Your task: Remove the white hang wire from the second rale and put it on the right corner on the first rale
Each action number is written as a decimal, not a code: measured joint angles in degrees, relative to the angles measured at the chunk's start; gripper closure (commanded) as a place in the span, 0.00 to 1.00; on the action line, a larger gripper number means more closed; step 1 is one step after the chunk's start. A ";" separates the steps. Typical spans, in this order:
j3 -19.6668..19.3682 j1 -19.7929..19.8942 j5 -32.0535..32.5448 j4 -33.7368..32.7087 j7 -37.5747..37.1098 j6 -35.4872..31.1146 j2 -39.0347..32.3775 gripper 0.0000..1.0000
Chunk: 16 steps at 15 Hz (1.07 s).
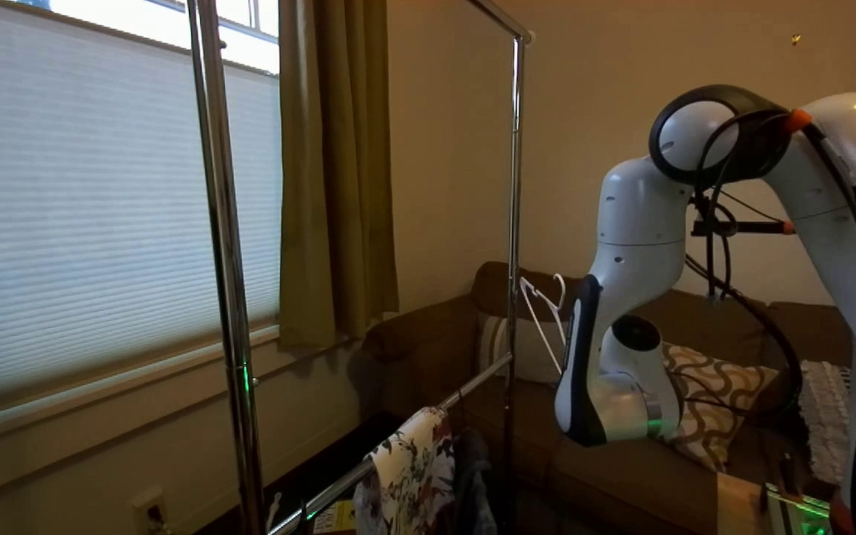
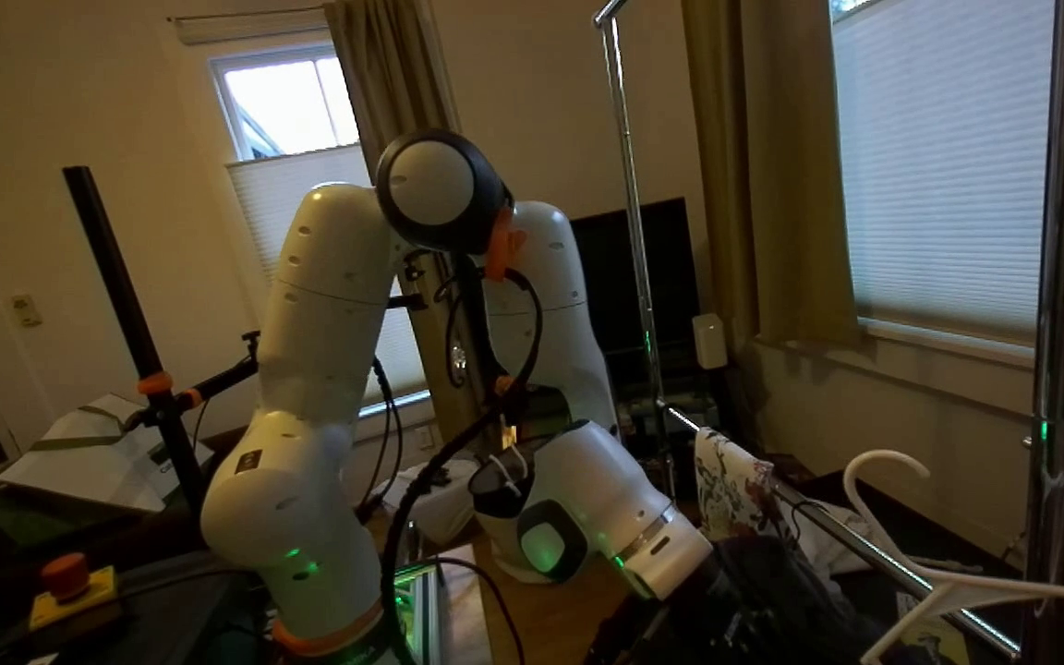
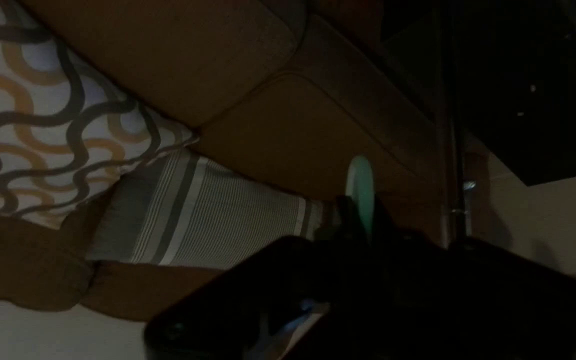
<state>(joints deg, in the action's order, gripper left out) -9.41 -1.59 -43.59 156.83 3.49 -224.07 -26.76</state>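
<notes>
The white hang wire (image 1: 550,316) is off the second rale, in the air beside the rack's far upright in an exterior view. It shows large, hook upward, in an exterior view (image 2: 943,591). In the dark wrist view, part of it (image 3: 361,182) stands between the fingertips of my gripper (image 3: 363,212), which is shut on it. The gripper is hidden behind the arm in an exterior view. The second rale (image 1: 478,377) is the lower bar, also in an exterior view (image 2: 897,565). The first rale (image 1: 498,16) is the top bar; only its end corner (image 2: 606,14) shows in an exterior view.
A floral garment (image 1: 413,461) and a dark garment (image 1: 474,475) hang on the lower bar. The rack's uprights (image 1: 224,223) (image 1: 515,186) stand close to the arm. A brown couch (image 1: 621,475) with a wavy-patterned pillow (image 1: 718,394) lies behind the arm. Curtain and window are behind the rack.
</notes>
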 measured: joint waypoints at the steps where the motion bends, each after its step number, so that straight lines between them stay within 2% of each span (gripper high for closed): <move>1: -0.91 0.30 -0.42 0.49 2.64 -0.41 1.57 0.98; 6: -3.76 2.36 -6.28 0.67 19.01 -0.17 11.37 0.98; 8: -4.54 2.46 -9.65 0.54 26.78 2.50 15.68 0.98; 9: -4.73 2.49 -12.19 0.10 30.67 4.14 17.76 0.92; 12: -5.21 2.87 -15.28 0.47 33.35 5.27 22.52 0.92; 13: -5.23 2.92 -15.33 0.83 33.38 5.35 23.18 0.98; 16: -5.08 2.71 -15.18 0.68 33.74 5.09 23.41 0.98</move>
<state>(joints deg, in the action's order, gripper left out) -14.49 1.11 -58.77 157.51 37.23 -218.98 -3.36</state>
